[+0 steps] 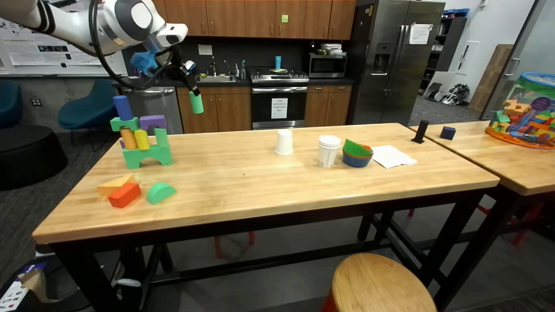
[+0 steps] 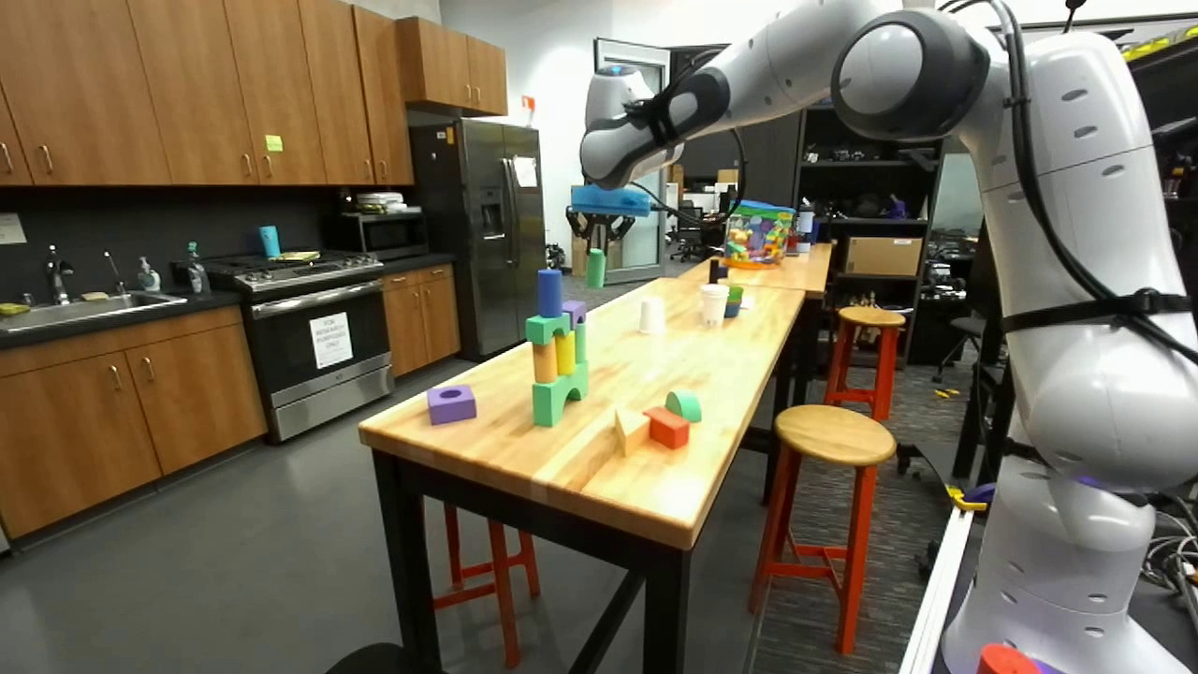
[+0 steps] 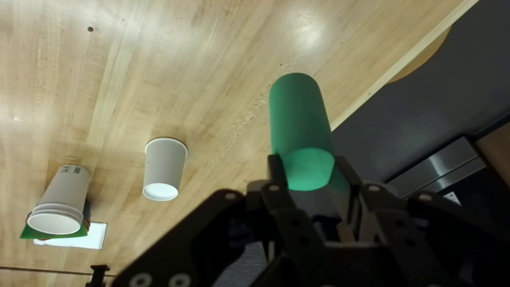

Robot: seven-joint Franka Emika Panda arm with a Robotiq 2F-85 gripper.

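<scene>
My gripper (image 3: pixel 309 161) is shut on a green cylinder (image 3: pixel 301 115), one finger pad pressed to each side of its end. In both exterior views the cylinder (image 1: pixel 196 102) hangs high above the table, close to upright. A block tower stands nearby at the table's end. Its base is a green arch (image 1: pixel 147 155), carrying an orange cylinder (image 2: pixel 545 361) and a yellow cylinder (image 1: pixel 142 139). Higher up sit a purple arch (image 1: pixel 152 121) and, on top, a blue cylinder (image 1: pixel 123 107). The held cylinder touches nothing but the fingers.
Loose on the table lie a red block (image 1: pixel 125 195), a tan triangle (image 1: pixel 115 184), a green half-round (image 1: pixel 160 192) and a purple block with a hole (image 2: pixel 451 404). An upturned white cup (image 1: pixel 284 142), stacked cups (image 1: pixel 328 151) and bowls (image 1: pixel 357 159) stand further along.
</scene>
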